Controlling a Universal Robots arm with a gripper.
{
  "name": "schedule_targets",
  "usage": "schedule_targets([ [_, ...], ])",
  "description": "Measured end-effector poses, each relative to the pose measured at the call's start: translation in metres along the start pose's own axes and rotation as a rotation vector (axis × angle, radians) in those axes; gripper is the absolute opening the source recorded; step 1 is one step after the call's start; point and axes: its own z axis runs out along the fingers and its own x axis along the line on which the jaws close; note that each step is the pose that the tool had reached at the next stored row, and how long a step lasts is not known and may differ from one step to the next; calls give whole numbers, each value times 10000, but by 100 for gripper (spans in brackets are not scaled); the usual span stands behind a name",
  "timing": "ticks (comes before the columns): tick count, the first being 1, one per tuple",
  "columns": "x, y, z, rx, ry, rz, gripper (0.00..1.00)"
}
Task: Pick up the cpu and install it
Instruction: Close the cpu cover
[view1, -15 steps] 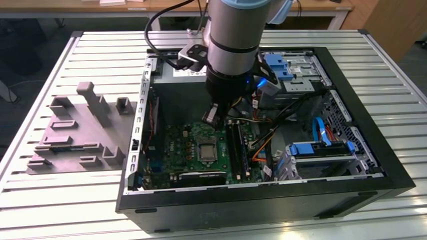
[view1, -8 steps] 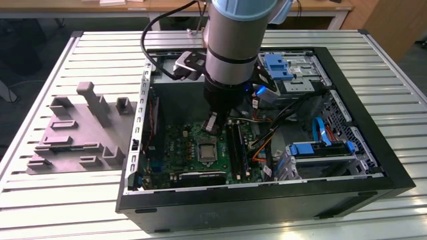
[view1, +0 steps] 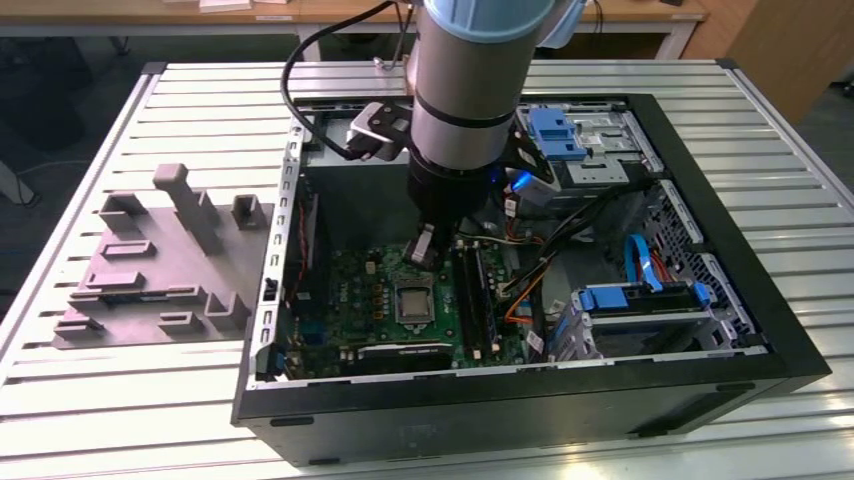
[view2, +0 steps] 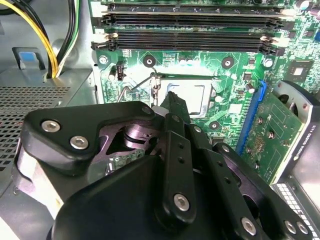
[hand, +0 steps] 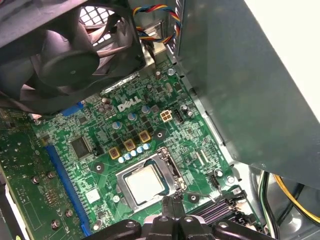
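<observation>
Now claw (view1: 420, 250) upright above cpu (hand: 144, 183)

silver-grey cpu (hand: 145, 184), green board (hand: 100, 135)

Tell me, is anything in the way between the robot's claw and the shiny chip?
Nothing visible is. The cpu already lies in the socket on the green board, top bare. The end effector hangs just beside it, with open air between them.

A silver-grey arm (view1: 461, 70) with a black cable carries a black, silver-screwed gripper (view2: 172, 107).
</observation>
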Motion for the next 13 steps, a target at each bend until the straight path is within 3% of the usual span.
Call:
schedule_targets([
  [7, 0, 0, -3, -9, -17, -2, 11],
  [11, 6, 12, -174, -9, -18, -1, 11],
  [13, 7, 14, -199, -9, -18, -2, 11],
])
